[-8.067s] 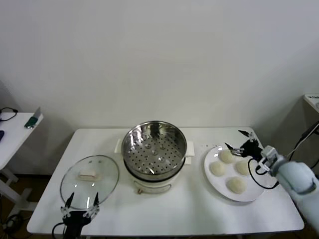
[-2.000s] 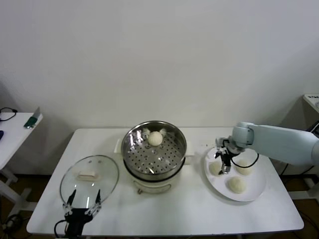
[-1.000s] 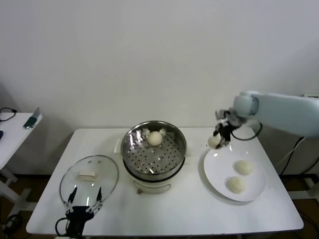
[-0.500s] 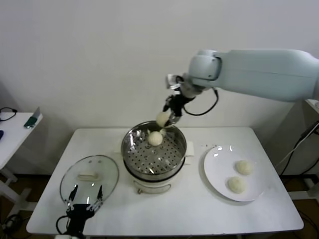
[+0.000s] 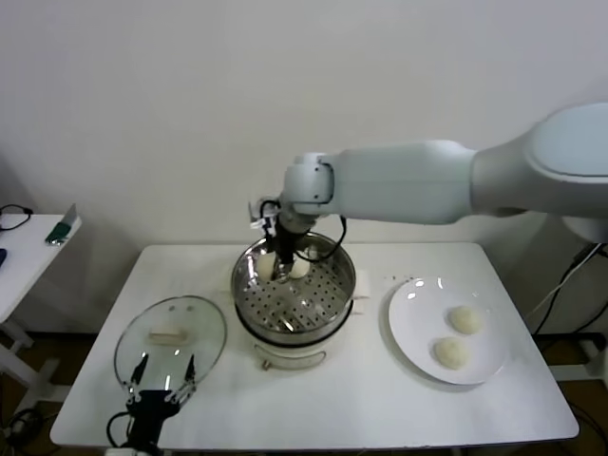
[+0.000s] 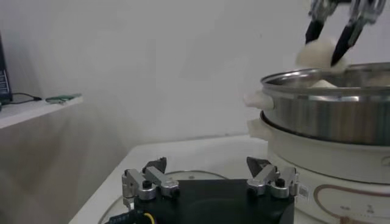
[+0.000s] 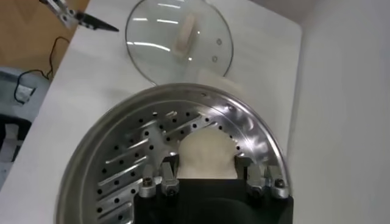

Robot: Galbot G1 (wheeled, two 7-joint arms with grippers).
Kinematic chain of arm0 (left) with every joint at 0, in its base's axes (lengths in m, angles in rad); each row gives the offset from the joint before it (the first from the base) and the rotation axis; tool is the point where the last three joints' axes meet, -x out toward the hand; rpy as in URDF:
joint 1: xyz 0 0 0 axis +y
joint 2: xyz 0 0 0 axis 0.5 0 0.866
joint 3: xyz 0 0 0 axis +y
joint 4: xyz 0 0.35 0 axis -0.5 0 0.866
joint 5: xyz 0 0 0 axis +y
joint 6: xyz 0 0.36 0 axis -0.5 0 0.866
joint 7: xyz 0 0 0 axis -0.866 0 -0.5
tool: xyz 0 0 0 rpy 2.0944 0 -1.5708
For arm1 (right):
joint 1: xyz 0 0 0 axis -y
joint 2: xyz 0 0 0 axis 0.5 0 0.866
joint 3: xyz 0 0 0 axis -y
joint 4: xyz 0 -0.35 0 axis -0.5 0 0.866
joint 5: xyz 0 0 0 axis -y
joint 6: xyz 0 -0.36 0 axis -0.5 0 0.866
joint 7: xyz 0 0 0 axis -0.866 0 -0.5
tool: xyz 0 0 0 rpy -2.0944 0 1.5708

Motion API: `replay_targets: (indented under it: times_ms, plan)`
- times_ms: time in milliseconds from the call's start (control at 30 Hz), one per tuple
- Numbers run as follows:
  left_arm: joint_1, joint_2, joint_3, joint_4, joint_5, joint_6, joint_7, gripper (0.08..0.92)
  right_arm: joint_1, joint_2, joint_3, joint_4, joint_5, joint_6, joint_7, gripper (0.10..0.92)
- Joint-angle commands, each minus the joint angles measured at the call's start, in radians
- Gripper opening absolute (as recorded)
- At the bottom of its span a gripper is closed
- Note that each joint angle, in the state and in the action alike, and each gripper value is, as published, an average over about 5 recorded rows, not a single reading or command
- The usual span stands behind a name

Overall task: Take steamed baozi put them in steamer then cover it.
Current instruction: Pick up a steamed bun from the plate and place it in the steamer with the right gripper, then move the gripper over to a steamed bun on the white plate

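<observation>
Over the far side of the steamer [image 5: 294, 285], right gripper [image 5: 281, 269] hanging with jaws clenched on a baozi [image 7: 206, 156], just above the perforated tray. Another baozi [image 5: 301, 268] right beside it on the tray. Two more baozi [image 5: 465, 319] over on the white plate [image 5: 414, 326] to the right. Cover [image 5: 171, 339] flat on the table [image 5: 361, 399], left of the steamer. Left gripper [image 5: 156, 397] parked at the near edge by the cover, jaws spread wide.

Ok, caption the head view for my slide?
Right gripper lowers a baozi into the steamer; two wait on the plate, cover aside.
</observation>
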Motion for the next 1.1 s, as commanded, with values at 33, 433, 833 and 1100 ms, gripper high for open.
replay_targets:
  times_ms: [33, 433, 833, 1100]
  plan:
    - [-0.001, 0.001, 0.001, 0.003, 0.000, 0.000, 0.000, 0.823, -0.117, 0.071, -0.008, -0.089, -0.041, -0.015, 0.027, 0.619]
    - [0.000, -0.003, 0.003, -0.001, 0.001, 0.001, 0.000, 0.823, -0.154, 0.081, 0.008, -0.118, -0.079, -0.009, 0.033, 0.672]
    - [0.009, -0.011, 0.000, -0.021, 0.007, 0.006, 0.001, 0.823, 0.161, -0.217, -0.080, 0.059, -0.074, 0.186, -0.215, 0.822]
    - [0.011, -0.007, -0.002, -0.028, 0.015, 0.009, 0.004, 0.823, 0.356, -0.629, -0.308, 0.338, -0.172, 0.231, -0.279, 0.823]
